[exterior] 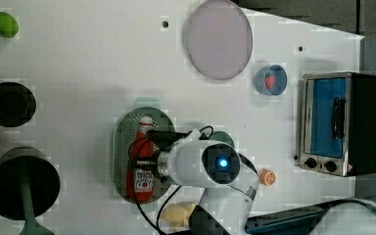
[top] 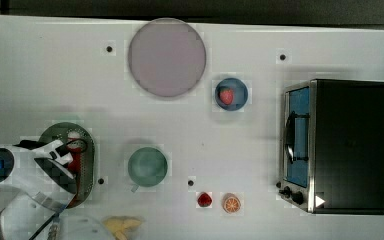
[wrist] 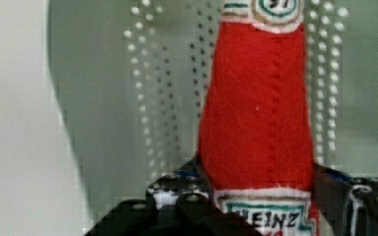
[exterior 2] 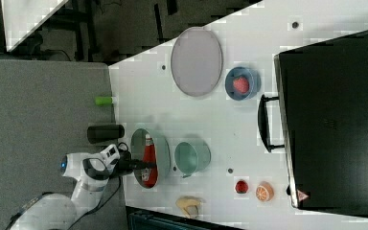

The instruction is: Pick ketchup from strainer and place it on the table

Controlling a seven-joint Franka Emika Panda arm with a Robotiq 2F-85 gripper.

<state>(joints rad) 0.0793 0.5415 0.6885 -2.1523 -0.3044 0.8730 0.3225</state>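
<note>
The ketchup point(exterior: 139, 147), a red bottle with a white cap and a white label, lies flat in the pale green strainer point(exterior: 122, 132) near the left view's left-centre. My gripper point(exterior: 144, 159) reaches over the bottle's middle. In the wrist view its fingers point(wrist: 192, 182) press against both sides of the ketchup point(wrist: 256, 108), at the label, over the strainer's perforated floor point(wrist: 142, 98). The bottle still rests in the strainer. The arm covers much of the strainer point(top: 55, 132) in the top view. The white table point(top: 55, 75) spreads all around.
A green cup point(top: 147, 166) stands just to the top view's right of the strainer. Farther off are a grey plate point(top: 166, 56), a blue bowl point(top: 231, 93) holding a strawberry, a toaster oven point(top: 340, 145), a loose strawberry point(top: 204, 199), an orange slice point(top: 231, 203) and a yellow item point(top: 122, 225).
</note>
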